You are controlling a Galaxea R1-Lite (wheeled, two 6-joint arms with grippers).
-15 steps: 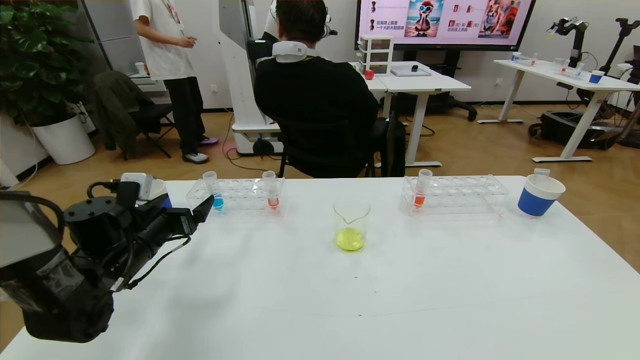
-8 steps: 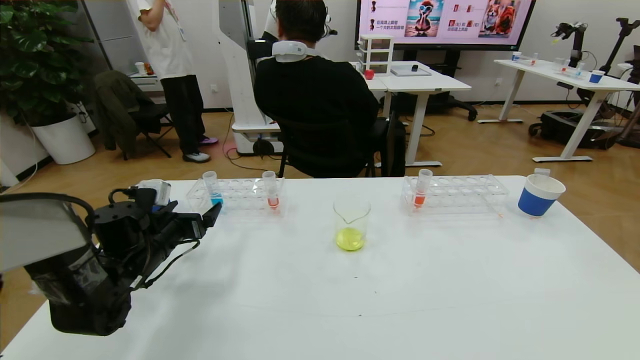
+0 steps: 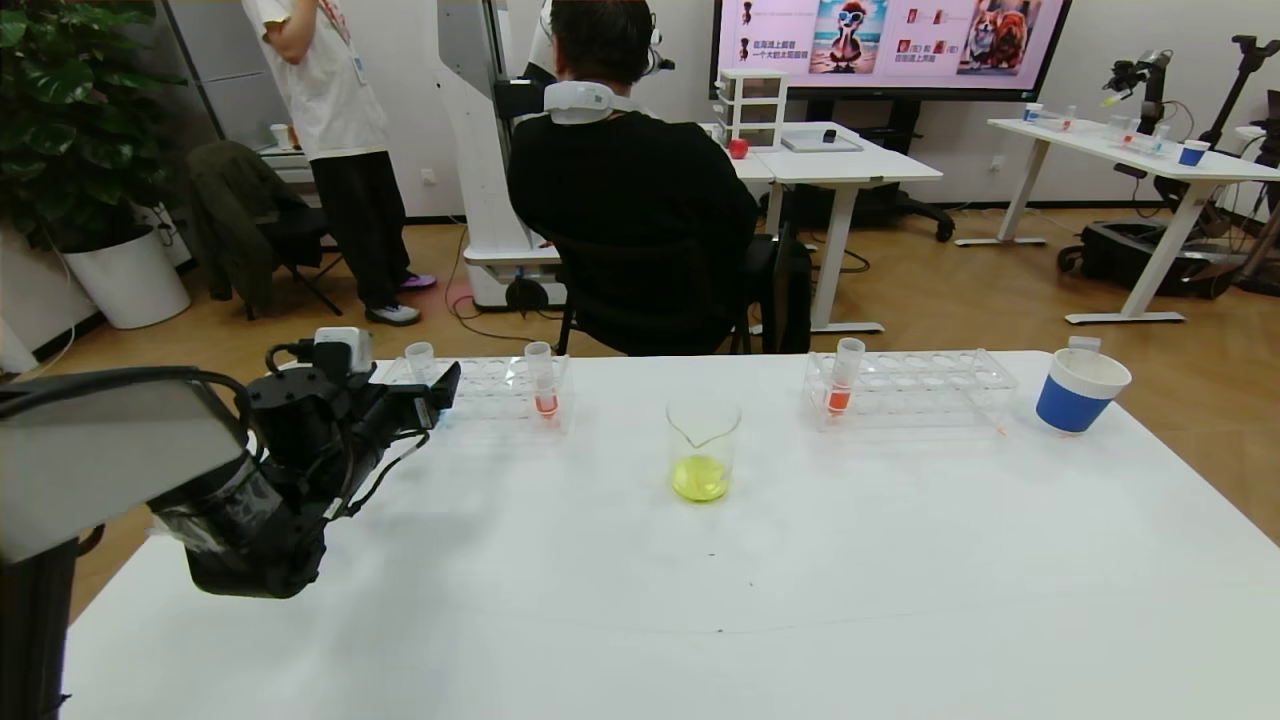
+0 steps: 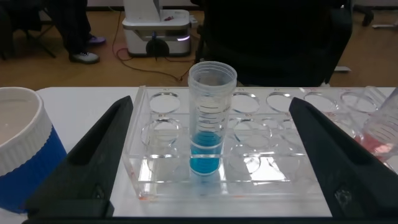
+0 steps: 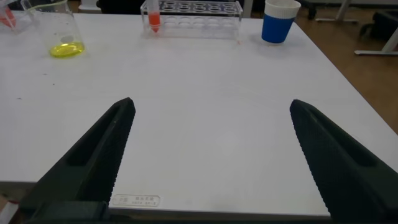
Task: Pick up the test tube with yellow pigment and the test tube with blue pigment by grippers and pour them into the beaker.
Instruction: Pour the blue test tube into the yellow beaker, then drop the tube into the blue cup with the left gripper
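Your left gripper [image 4: 208, 155] stood with its fingers [image 4: 93, 162] spread wide and empty, the test tube with blue pigment [image 4: 210, 118] upright between them in the near row of its clear rack [image 4: 155, 174] at about ten o'clock on the tabletop [image 3: 700, 600]. You needed to advance level until the tube's upper half sat between the fingers, then close above the rack's top plate and lift straight up, clear of the blue cup [image 4: 25, 149] beside it. The beaker [image 3: 703, 447], at twelve o'clock, already held yellow liquid. Your right gripper [image 5: 208, 162] hung released over bare tabletop near five o'clock.
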